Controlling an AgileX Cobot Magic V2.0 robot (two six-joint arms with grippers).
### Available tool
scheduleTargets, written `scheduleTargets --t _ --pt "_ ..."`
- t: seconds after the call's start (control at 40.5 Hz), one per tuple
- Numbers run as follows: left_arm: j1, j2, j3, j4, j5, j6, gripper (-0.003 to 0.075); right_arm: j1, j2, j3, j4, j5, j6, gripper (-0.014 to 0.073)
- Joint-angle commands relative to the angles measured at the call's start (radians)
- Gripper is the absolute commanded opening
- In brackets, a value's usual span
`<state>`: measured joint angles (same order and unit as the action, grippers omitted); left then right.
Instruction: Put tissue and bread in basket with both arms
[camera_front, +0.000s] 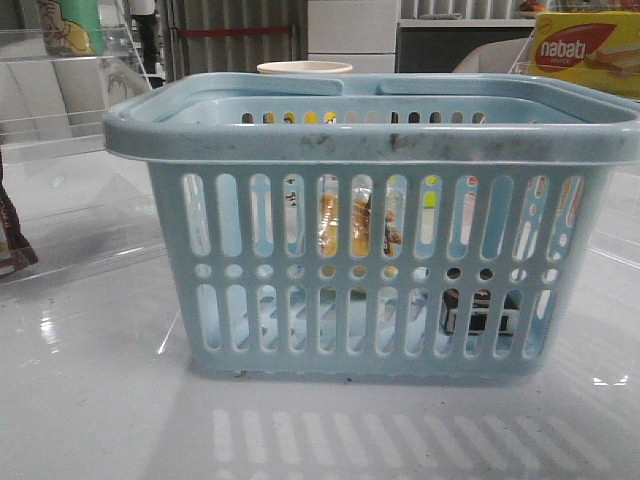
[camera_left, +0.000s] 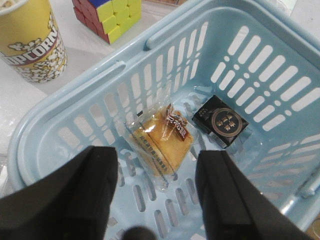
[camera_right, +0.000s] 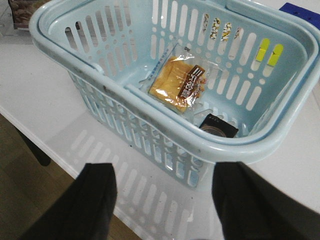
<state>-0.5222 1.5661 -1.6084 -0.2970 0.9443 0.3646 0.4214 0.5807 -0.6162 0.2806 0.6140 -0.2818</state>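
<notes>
The light-blue basket (camera_front: 370, 140) fills the middle of the front view, where neither arm shows. Inside it lies the bread (camera_left: 161, 137), a clear packet of tan slices, also visible as bread (camera_right: 179, 83) and through the slots as bread (camera_front: 345, 225). The black tissue pack (camera_left: 221, 120) rests beside it on the basket floor, seen too as tissue (camera_right: 218, 126) and tissue (camera_front: 480, 310). My left gripper (camera_left: 156, 167) hangs open above the basket's inside, holding nothing. My right gripper (camera_right: 162, 182) is open and empty over the table outside the basket wall (camera_right: 150, 135).
A popcorn cup (camera_left: 32, 40) and a colour cube (camera_left: 106, 17) stand on the table beside the basket. A yellow-red nabati box (camera_front: 585, 50) sits at the back right. A dark packet (camera_front: 12, 240) is at the left edge. The table edge (camera_right: 55, 150) runs close to my right gripper.
</notes>
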Motion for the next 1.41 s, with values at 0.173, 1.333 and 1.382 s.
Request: scheduleTargets --t 0.173,1.333,1.382 --pt "-0.01 -0.276 0.156 -0.032 -0.066 0.001 0.0414 -0.001 -0.002 -0.028 0.006 -0.07 -0.009 0.0518" --pt "-0.01 -0.807 0.733 0.161 -0.17 -0.19 0.0353 -0.001 0.019 -0.028 0.006 -0.074 -0.009 0.0506" --pt "-0.01 -0.807 0.733 0.161 -0.17 -0.19 0.0331 -0.001 0.025 -0.028 0.006 -0.07 -0.009 0.0468"
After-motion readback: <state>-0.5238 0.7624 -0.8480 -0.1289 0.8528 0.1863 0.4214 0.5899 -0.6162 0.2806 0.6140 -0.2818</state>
